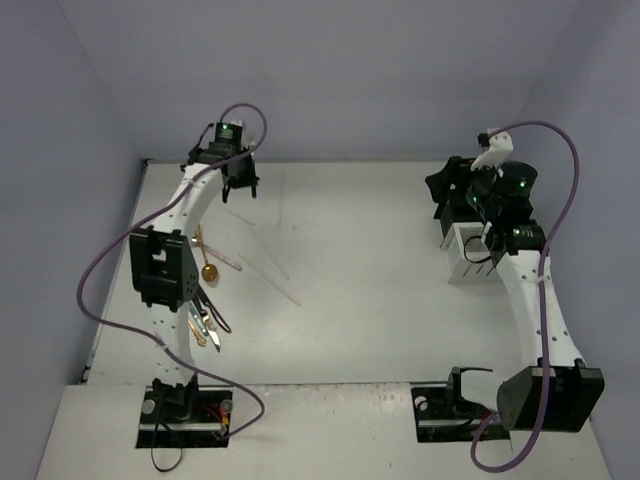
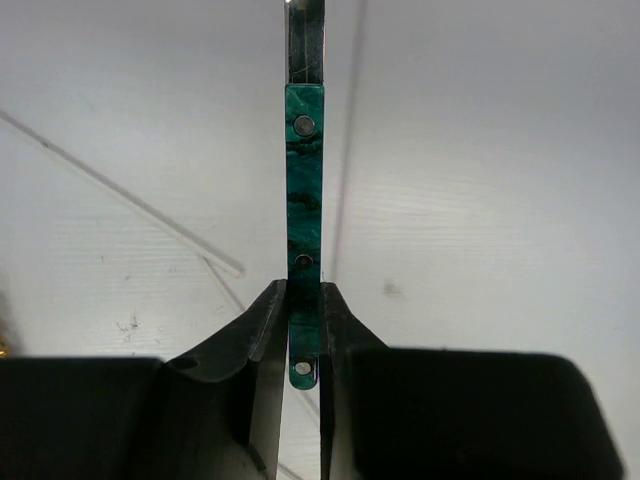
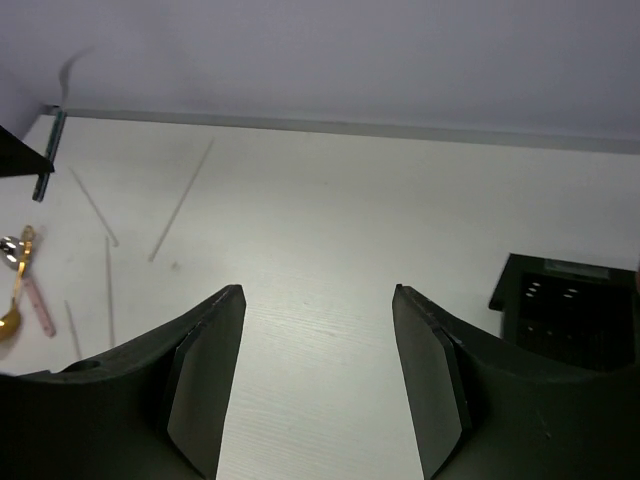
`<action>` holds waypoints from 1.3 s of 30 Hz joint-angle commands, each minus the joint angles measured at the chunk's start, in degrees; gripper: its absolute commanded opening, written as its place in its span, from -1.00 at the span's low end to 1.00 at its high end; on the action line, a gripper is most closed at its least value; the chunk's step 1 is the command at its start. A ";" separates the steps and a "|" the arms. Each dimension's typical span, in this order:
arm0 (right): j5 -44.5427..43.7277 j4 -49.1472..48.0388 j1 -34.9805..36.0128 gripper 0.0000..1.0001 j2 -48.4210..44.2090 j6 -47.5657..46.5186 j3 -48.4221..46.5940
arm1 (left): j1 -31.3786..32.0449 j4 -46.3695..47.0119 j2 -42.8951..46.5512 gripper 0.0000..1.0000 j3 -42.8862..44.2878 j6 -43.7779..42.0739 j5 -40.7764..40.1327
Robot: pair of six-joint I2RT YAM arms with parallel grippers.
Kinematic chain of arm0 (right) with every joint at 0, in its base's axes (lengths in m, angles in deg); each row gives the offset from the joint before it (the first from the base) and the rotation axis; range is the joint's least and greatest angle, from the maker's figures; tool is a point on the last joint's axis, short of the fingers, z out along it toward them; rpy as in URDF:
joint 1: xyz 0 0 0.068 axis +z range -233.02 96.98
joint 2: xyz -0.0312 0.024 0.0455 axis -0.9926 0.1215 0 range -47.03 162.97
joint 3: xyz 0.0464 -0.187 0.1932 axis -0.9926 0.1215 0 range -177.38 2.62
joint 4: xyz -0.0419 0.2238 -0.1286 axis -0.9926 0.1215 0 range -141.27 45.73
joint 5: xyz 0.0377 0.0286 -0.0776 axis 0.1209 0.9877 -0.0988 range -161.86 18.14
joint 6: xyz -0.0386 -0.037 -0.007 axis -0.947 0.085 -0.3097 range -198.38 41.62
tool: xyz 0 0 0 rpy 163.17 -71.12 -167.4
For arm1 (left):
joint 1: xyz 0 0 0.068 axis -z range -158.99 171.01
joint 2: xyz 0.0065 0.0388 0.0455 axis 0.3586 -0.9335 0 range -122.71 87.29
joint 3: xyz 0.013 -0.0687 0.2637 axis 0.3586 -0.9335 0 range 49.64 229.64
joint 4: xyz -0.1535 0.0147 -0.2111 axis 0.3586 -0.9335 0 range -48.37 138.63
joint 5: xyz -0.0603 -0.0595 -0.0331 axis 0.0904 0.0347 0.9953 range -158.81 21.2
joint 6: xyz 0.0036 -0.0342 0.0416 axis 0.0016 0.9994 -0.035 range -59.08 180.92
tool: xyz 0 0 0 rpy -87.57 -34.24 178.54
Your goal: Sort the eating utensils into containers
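Observation:
My left gripper is shut on the lower end of a teal-handled knife; its blade points away from me, above the table. In the top view this gripper is at the far left of the table. It shows with the knife at the left edge of the right wrist view. My right gripper is open and empty, above bare table. In the top view it hovers by the white slotted bin. The black bin lies to its right. A gold spoon, more utensils and thin pale sticks lie at the left.
The left arm's elbow block hangs over part of the cutlery pile. A pink-handled piece lies beside the gold spoon. Pale sticks cross the table under the left gripper. Walls close the table at the back and left.

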 commanded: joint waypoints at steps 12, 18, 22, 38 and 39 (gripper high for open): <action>15.47 -14.57 10.72 0.33 8.95 26.90 -12.66 | 1.67 22.71 42.00 -1.00 -31.78 -0.41 23.53; 16.44 -15.86 17.96 0.38 14.94 28.26 -15.70 | 6.65 18.61 43.88 -1.00 -31.41 -3.97 21.19; 14.70 -15.71 23.54 0.37 18.63 27.28 -16.38 | 11.55 16.24 43.41 -1.00 -30.93 -6.49 17.47; 12.12 -14.61 29.24 0.21 27.61 26.61 -21.62 | 16.29 15.04 42.17 -1.00 -32.00 -9.53 13.77; 12.15 -14.65 29.24 0.21 27.78 26.75 -22.10 | 16.41 14.97 42.17 -1.00 -32.07 -9.72 13.66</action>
